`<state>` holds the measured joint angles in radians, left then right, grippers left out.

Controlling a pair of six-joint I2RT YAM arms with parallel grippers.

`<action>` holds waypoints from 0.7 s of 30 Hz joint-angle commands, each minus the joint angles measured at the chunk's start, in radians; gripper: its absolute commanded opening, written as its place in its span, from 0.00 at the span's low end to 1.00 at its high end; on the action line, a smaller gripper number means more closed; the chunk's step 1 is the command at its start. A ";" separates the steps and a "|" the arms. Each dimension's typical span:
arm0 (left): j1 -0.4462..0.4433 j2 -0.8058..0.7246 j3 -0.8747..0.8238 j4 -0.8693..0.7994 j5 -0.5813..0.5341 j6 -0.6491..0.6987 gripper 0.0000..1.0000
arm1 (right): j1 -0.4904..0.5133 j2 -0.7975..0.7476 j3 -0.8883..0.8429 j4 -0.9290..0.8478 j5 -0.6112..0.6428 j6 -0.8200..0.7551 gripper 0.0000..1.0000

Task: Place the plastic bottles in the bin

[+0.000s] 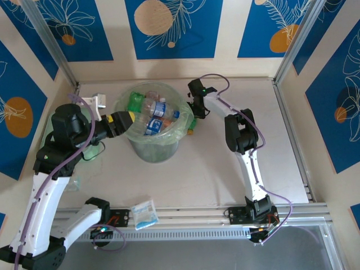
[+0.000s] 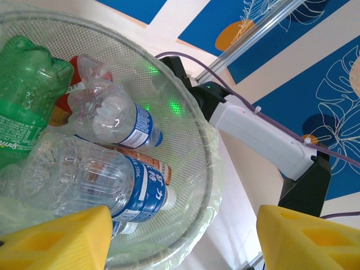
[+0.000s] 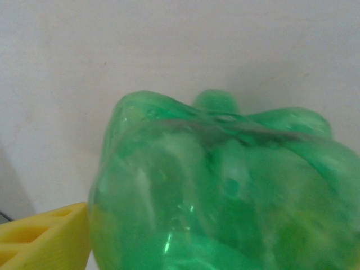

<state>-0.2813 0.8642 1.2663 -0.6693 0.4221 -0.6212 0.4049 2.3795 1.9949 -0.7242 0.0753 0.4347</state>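
One green bottle: base-on at right fingers, just beside bin; grip impossible to tell.
Left fingers: apart, empty, above bin.

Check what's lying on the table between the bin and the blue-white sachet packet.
Nothing. The top view shows bare tabletop all the way from the bin down to the sachet packet.

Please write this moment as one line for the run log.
left gripper: open, over rim of bin | right gripper: at green bottle beside bin, grip unclear | bin: several bottles inside
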 commanded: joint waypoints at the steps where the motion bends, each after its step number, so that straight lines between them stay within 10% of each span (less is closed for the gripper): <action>1: 0.000 -0.020 -0.013 0.031 0.007 -0.002 0.68 | -0.007 -0.004 -0.034 -0.010 0.000 0.004 0.76; 21: 0.001 -0.010 -0.037 0.062 0.009 -0.030 0.68 | -0.035 -0.356 -0.410 0.213 -0.016 0.115 0.62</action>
<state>-0.2817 0.8574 1.2449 -0.6373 0.4221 -0.6319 0.3695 2.1258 1.6291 -0.5537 0.0753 0.5140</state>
